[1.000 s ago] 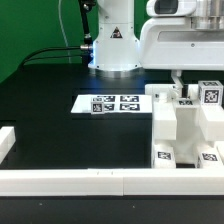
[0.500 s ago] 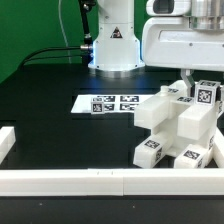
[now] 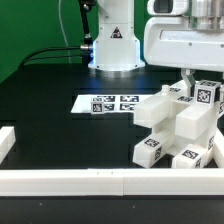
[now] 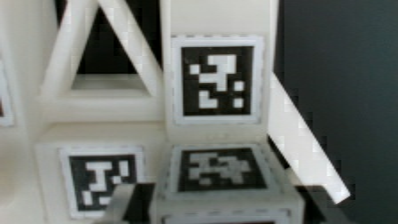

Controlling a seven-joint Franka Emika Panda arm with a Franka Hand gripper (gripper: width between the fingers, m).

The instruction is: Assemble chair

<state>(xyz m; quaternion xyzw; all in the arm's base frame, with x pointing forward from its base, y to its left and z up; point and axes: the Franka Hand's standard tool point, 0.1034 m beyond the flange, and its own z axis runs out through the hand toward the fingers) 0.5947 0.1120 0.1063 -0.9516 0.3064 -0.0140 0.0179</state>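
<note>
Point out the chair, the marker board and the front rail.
chair (image 3: 178,128), exterior view, on its white blocky side.
marker board (image 3: 86,101), exterior view, on the bare white left end, beside the tags.
front rail (image 3: 70,181), exterior view, on its top face.

chair (image 3: 178,130): white plastic, smooth, slightly satin, soft highlights on top faces; tags on it look like matt printed paper, black on white; counter (image 3: 60,120): black, matt, no visible texture; marker board (image 3: 108,103): thin flat white sheet, matt; border rail (image 3: 70,181): white, smooth, plastic-looking; arm housing (image 3: 180,45): glossy white shell; wrist view: chair plastic smooth, tag (image 4: 217,82) print blurred
</note>
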